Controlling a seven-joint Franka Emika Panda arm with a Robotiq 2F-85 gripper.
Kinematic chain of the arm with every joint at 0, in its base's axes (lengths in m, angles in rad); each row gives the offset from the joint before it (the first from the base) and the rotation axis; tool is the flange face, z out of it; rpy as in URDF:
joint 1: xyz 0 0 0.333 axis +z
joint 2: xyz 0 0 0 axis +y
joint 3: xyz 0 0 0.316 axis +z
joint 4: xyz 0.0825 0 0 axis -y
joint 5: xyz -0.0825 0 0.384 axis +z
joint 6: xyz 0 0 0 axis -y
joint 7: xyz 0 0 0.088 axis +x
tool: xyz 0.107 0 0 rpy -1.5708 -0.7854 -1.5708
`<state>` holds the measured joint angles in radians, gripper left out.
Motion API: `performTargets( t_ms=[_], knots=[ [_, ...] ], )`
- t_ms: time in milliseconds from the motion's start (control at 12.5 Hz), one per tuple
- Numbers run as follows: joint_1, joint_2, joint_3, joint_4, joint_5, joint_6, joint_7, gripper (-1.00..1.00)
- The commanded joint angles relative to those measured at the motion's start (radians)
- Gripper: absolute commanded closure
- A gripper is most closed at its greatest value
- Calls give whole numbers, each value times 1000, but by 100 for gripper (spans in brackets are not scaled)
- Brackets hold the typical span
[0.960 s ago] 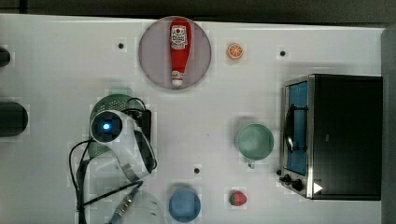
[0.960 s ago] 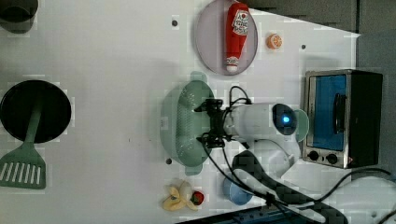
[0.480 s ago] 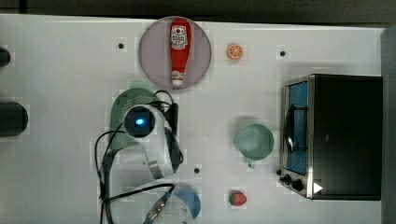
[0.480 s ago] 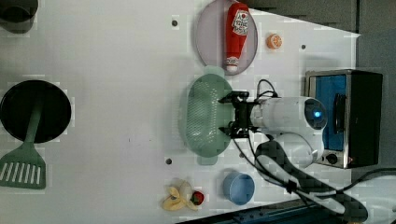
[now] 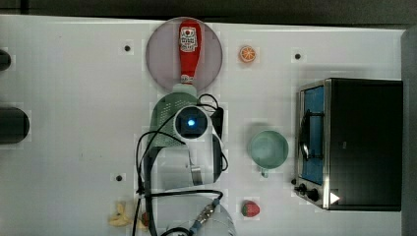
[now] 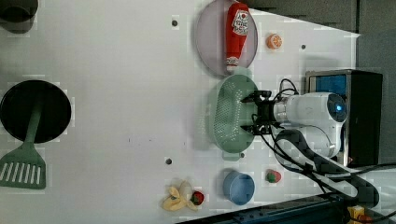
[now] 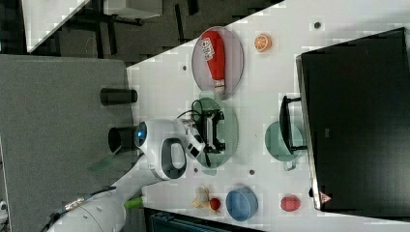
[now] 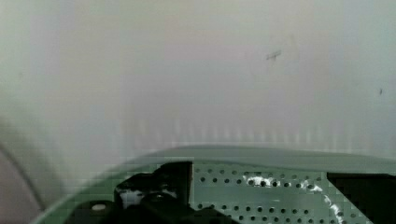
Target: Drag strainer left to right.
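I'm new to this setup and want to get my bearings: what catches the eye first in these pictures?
The white robot arm stands out, its gripper spread open inside the pale green strainer near the table's middle. Just beyond the strainer's end lies a red ketchup bottle on a round grey plate. At the top view's right sits a black toaster oven, with a teal cup between it and the arm.

We are counting, on the white bench [image 6: 116,56], one pale mint-green perforated plastic strainer [image 6: 226,112], one red ketchup bottle [image 6: 236,28] on one round grey plate [image 6: 208,37], one teal-green cup [image 5: 268,149], one round blue bowl [image 6: 238,187], one black toaster oven [image 5: 364,142], two black cylindrical containers and one green slotted spatula [image 6: 23,165].
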<state>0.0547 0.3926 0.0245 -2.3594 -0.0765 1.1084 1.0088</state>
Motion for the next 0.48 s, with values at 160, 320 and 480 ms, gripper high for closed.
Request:
performTargets(
  t_ms=[160,320,480],
  knots=[
    [-23,-17,-65,-11,-13,-7,-159,-100],
    [-29,-17,-105,-11,-13,-6,-218,-100],
    [-33,-17,-145,-11,-13,4,-260,-100]
  ],
)
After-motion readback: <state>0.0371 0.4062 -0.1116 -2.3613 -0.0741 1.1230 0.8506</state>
